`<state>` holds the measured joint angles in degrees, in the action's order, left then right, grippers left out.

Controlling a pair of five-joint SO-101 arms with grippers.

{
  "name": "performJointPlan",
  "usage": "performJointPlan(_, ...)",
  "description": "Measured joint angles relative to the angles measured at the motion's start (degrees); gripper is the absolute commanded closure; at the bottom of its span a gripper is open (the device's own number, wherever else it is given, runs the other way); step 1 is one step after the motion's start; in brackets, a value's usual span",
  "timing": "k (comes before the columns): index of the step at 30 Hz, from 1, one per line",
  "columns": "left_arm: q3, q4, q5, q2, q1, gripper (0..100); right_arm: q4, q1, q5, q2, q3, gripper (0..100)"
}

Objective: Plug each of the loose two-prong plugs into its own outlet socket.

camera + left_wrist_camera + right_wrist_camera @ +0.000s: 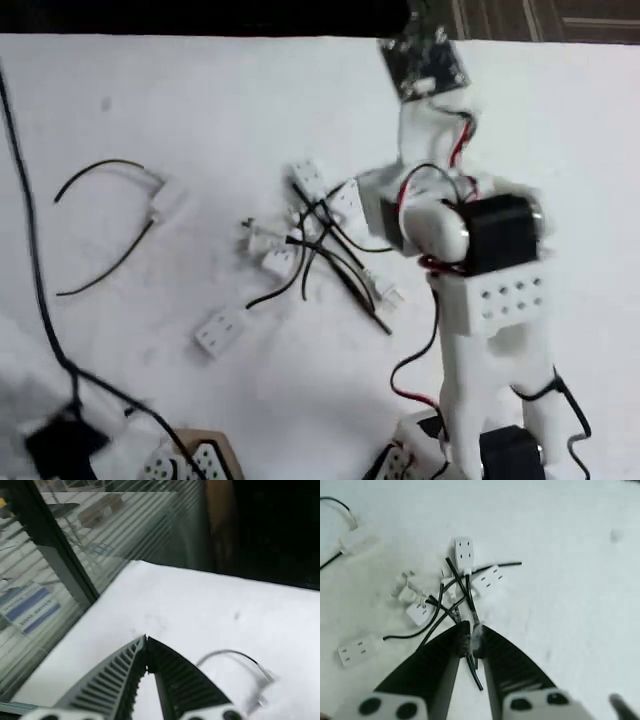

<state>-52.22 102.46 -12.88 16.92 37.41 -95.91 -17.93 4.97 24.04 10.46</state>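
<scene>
Under the right gripper (pixel 470 634) (jaws together) runs a black cable (pixel 475 672); plugs (pixel 409 591) lie just beyond.

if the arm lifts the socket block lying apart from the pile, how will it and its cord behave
The socket block looks small and plastic, so probably light and rigid. Its black cord curves loosely, so likely floppy, and it runs into the tangled pile, so lifting may tug the others.
</scene>
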Motion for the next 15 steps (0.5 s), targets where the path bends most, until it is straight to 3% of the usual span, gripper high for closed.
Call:
performJointPlan(6,23.5,0.0,-2.0,15.8,-5.2,98,1.5,0.0,1.0,0.6,-17.2,95.4)
performJointPlan(9,34.9,-0.9,-3.9,22.3,-5.7,98,3.1,0.0,7.1,0.6,-24.0,89.6)
performJointPlan(15,59.3,-9.0,-7.0,34.1,-6.1,98,7.6,0.0,21.0,0.6,-37.2,90.8)
